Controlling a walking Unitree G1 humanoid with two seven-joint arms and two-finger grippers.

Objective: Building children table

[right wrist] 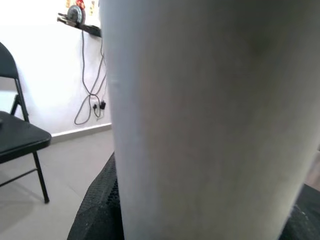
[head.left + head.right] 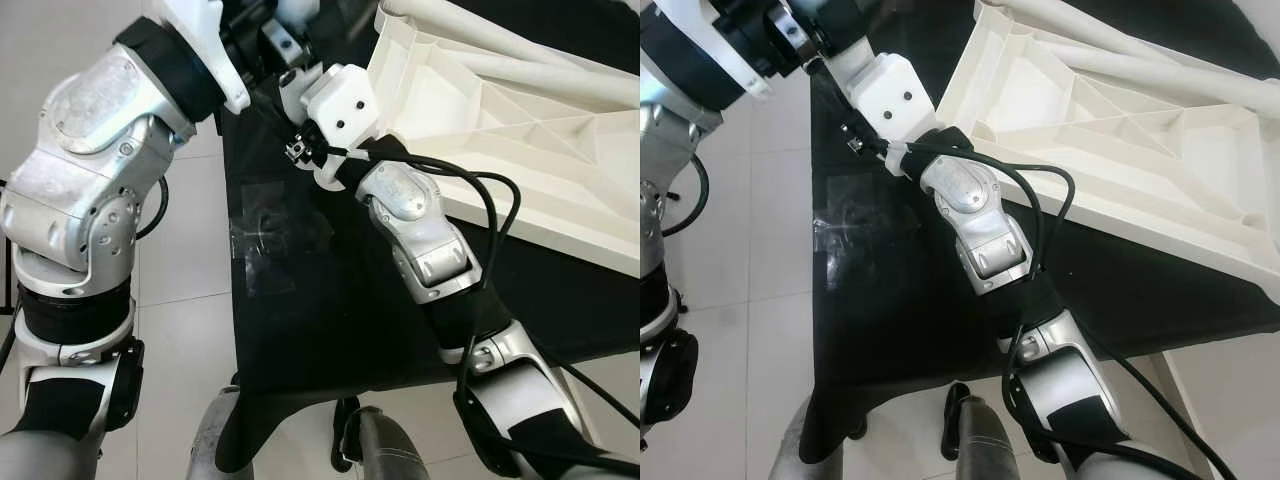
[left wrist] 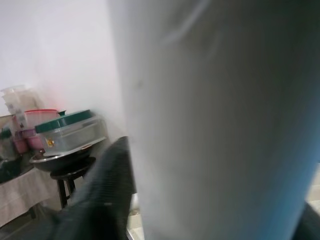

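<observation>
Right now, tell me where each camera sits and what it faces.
Left eye: on the head, facing down at the black cloth and upturned white tabletop; both arms show.
Right eye: the same scene.
Left wrist: on the left arm, facing a white leg close up.
Right wrist: on the right arm, facing a white leg too.

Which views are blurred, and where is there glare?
Both wrist views: the white leg is very close and out of focus; only the background is fairly sharp. Both eye views are sharp; glare lies on the tape patch on the black cloth.
</observation>
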